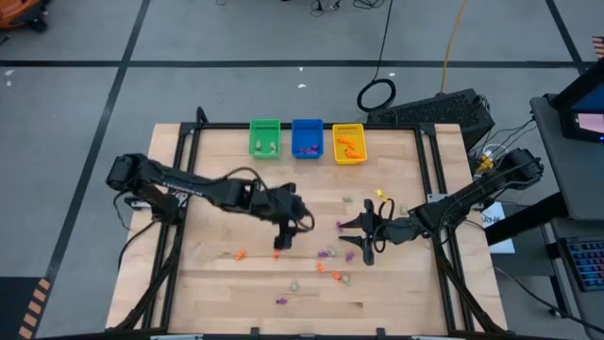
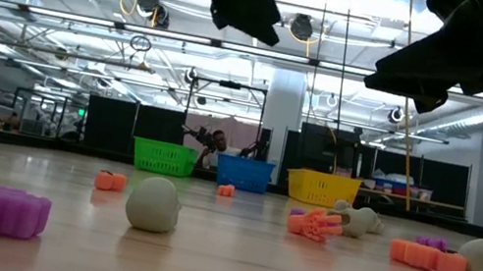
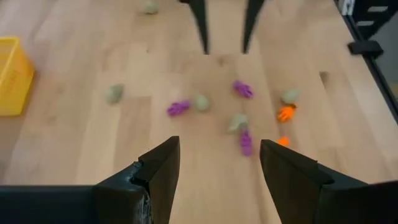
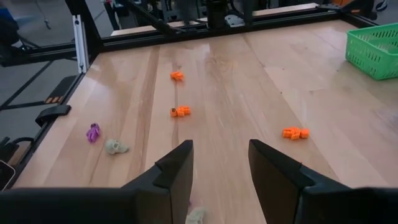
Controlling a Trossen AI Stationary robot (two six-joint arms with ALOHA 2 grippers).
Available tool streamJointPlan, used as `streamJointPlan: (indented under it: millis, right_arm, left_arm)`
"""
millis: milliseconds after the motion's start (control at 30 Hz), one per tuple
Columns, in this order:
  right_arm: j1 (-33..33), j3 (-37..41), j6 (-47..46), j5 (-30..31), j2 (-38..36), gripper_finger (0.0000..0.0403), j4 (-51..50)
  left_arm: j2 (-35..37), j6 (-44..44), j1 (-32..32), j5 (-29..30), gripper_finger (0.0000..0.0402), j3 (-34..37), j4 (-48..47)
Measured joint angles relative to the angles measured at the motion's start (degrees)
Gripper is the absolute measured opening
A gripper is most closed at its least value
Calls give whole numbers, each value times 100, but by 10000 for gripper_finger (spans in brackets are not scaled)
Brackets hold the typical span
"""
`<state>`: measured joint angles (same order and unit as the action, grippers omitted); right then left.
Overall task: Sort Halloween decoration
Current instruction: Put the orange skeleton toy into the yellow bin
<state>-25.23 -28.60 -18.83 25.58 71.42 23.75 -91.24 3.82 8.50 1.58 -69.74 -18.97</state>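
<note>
Both pairs of jaws stand apart with nothing between them, as each wrist view shows. Left gripper hangs over the middle of the wooden table, fingers pointing down near an orange trinket; another orange piece lies a little farther left. Right gripper reaches in from the right edge, fingers spread toward the table's centre. Halloween decoration is scattered loose over the near half of the table: purple pieces, orange ones, pale skull-like ones, one purple piece nearest the front edge. Along the far edge sit three bins side by side: green bin, blue bin, yellow bin, each already holding a few small pieces.
</note>
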Motion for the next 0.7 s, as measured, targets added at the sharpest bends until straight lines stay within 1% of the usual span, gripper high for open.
streamJointPlan:
  millis: [133, 300, 400, 500, 700]
  right_arm:
    - [1, 0, 4, 2, -1, 144, -2]
    - [0, 0, 4, 8, -2, 144, -7]
    - [0, 0, 3, 9, 0, 144, -14]
    - [0, 0, 2, 11, 0, 144, -37]
    - [0, 0, 2, 13, 0, 144, 1]
  left_arm:
    - [20, 188, 344, 47, 221, -4, 129]
    - [-41, 476, 871, 42, 221, -4, -153]
    - [-115, 847, 1203, 62, 221, 3, -382]
    - [-187, 1256, 1473, 347, 221, -15, -513]
    - [-332, 2051, 1958, 1428, 221, -2, -1545]
